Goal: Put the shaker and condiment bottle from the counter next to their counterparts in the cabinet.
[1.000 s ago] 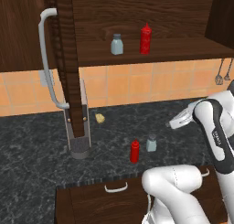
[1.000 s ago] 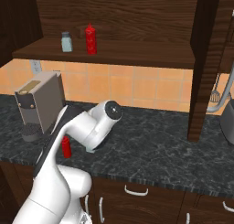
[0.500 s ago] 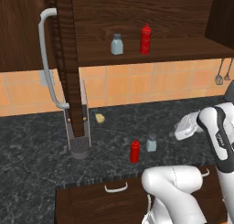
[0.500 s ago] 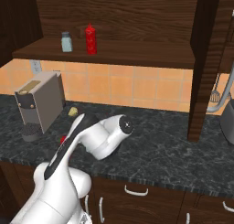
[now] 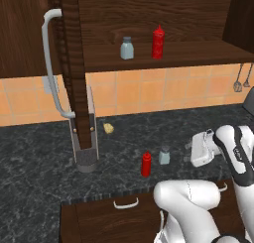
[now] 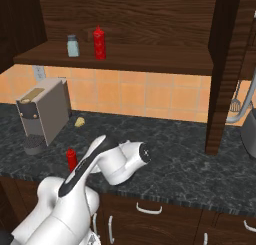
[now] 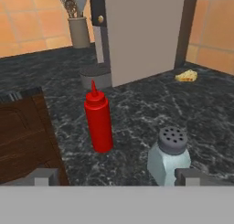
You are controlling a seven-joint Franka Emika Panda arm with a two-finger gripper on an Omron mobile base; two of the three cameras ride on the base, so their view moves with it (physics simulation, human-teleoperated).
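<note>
On the dark counter (image 5: 39, 157) near its front edge, the red condiment bottle (image 5: 146, 164) (image 6: 72, 159) stands upright, with the pale shaker (image 5: 164, 155) just to its right. My gripper (image 5: 194, 150) hovers low over the counter to the right of the shaker, open and empty. In the hand view, the condiment bottle (image 7: 99, 122) and the shaker (image 7: 169, 157) stand close ahead between the spread fingertips (image 7: 45, 177). In the cabinet (image 5: 149, 19), the counterparts stand side by side on the shelf: a shaker (image 5: 127, 48) (image 6: 73, 46) and a red bottle (image 5: 158, 42) (image 6: 99, 43).
The open cabinet door (image 5: 69, 63) with its curved grey handle (image 5: 52, 63) juts out at the left. A grey coffee machine (image 6: 45, 111) stands below it. A yellow crumb (image 5: 108, 128) lies behind the bottles. Utensils hang at the right (image 5: 241, 81).
The arm has swung down and forward, bringing the hand from chest height to just above the counter, right of the shaker. The jaws have stayed open.
</note>
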